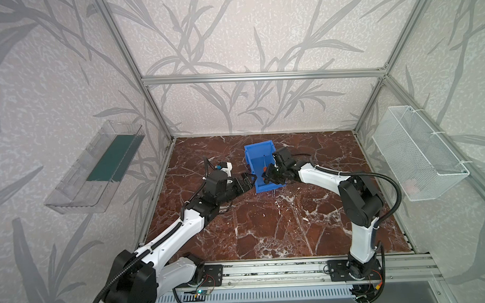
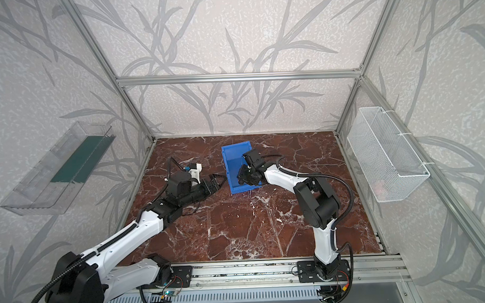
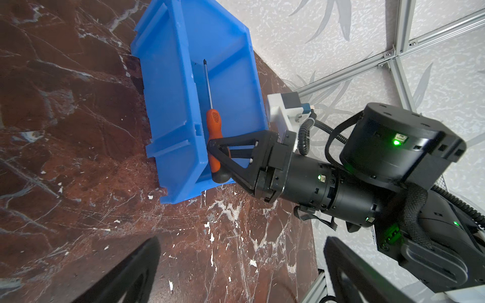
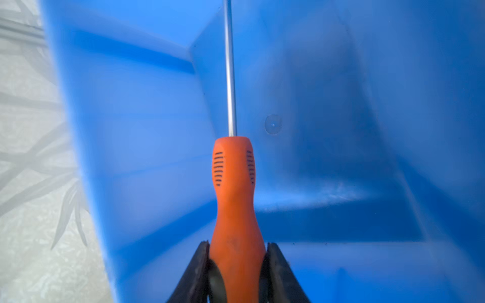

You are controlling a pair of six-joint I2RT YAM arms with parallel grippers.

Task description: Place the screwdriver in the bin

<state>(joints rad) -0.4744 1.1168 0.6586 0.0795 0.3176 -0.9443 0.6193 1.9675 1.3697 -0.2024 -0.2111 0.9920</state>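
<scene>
The blue bin (image 1: 256, 153) (image 2: 233, 155) stands on the marble table towards the back middle, its lowered front side facing the arms. My right gripper (image 1: 267, 175) (image 2: 240, 175) (image 4: 237, 245) is shut on the orange handle of the screwdriver (image 3: 214, 123) (image 4: 233, 183), just above the lowered front side. The thin metal shaft runs along the inside of the bin (image 3: 168, 86) towards its far wall. Whether the tip touches the bin floor I cannot tell. My left gripper (image 1: 249, 178) (image 2: 218, 180) (image 3: 240, 244) stands open beside the bin's front left corner, holding nothing.
A clear plastic tray (image 1: 97, 165) hangs on the left wall and a white wire mesh basket (image 1: 419, 154) on the right wall. Aluminium frame posts edge the marble table (image 1: 266, 226). The two grippers are close together at the bin's front.
</scene>
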